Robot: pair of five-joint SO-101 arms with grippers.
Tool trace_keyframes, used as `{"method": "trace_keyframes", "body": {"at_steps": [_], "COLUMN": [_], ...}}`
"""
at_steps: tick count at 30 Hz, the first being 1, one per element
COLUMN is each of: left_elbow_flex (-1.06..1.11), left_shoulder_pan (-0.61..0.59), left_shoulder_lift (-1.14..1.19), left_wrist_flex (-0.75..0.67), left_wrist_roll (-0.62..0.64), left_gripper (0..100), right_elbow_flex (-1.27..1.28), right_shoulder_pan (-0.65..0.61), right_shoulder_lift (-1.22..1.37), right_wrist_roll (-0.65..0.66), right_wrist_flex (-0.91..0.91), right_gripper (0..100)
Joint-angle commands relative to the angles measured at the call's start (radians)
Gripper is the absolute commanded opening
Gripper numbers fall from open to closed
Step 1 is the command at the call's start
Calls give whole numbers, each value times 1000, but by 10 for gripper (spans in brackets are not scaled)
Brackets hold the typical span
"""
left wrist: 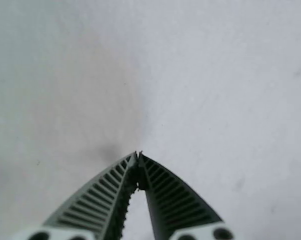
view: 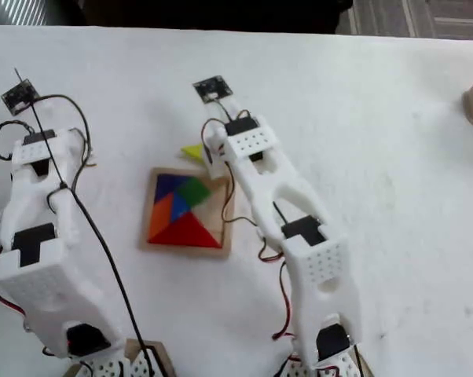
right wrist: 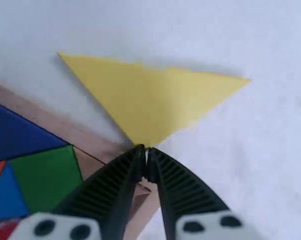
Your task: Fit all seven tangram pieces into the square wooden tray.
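I'm marking this as nearly done. The tray [view: 148, 210] is sitting on the tabletop [view: 378, 157] between my two arms, and coloured pieces are filling most of it: a blue piece [right wrist: 15, 135], a green piece [right wrist: 45, 177], a red piece [view: 188, 232] and an orange piece [view: 159, 210]. I'm not getting an exact count from here. The far corner beside my right arm is showing bare wood.

The yellow triangle [right wrist: 150, 102] is lying flat on the tabletop just beside that corner's rim, outside the tray. My right tool [right wrist: 146, 161] is hanging with its tips together at the triangle's nearest point, clamping nothing that I can see. My left tool [left wrist: 139, 156] is also pressed together, over bare tabletop, well apart from the tray.

What's left, I'm judging, is one step — getting the yellow triangle into that open corner.

I'm finding no readable brand, label or writing anywhere.
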Motion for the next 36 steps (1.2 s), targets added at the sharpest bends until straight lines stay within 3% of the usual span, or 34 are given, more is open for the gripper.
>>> {"method": "trace_keyframes", "body": {"at_steps": [1,7,11,13,17,23,36], "left_elbow_flex": [-55,-55,-55,-55,-55,-55,-55], "left_shoulder_pan": [13,13,13,13,13,13,13], "left_shoulder_lift": [-13,-13,-13,-13,-13,-13,-13], "left_wrist_flex": [23,23,23,23,23,25,35], "left_wrist_roll": [-9,-9,-9,-9,-9,-9,-11], "left_gripper": [22,22,22,22,22,22,22], "right_elbow_flex": [132,466,647,672,585,364,336], "right_shoulder_pan": [-19,-41,-51,-45,-28,-8,-8], "right_shoulder_lift": [-156,-358,-374,-344,-216,-56,-127], "right_wrist_roll": [21,20,26,26,29,110,121], "right_wrist_flex": [-39,-545,-1013,-1138,-1096,-825,-441], "right_gripper": [18,18,18,18,18,18,17]}}
